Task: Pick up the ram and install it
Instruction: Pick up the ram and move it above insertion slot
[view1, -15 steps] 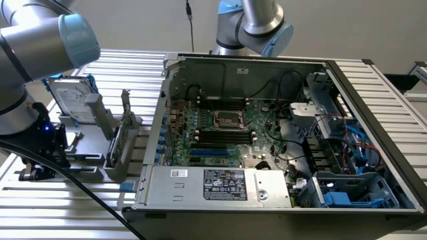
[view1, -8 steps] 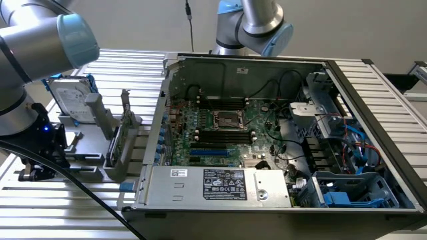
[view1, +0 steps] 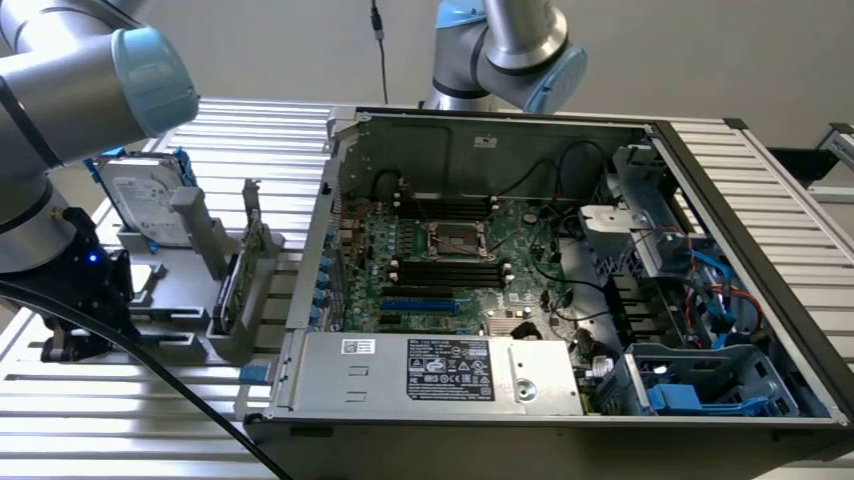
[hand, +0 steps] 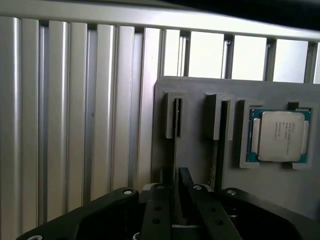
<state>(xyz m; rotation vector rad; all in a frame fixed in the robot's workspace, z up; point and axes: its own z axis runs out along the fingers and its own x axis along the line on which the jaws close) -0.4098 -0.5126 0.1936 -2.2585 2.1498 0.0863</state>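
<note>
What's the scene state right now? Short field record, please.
pincer: low over the gray holder
ram: on edge in the holder, not installed
processor: flat in a holder recess
hard drive: upright on the holder
computer case: open, on the exterior view's right of the holder

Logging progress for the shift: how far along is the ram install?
Done: nothing yet; the motherboard's black slots look empty. In hand: the gripper sits at the gray holder, lined up with the ram, which stands edge-on in it. Left: pickup and install.
</note>
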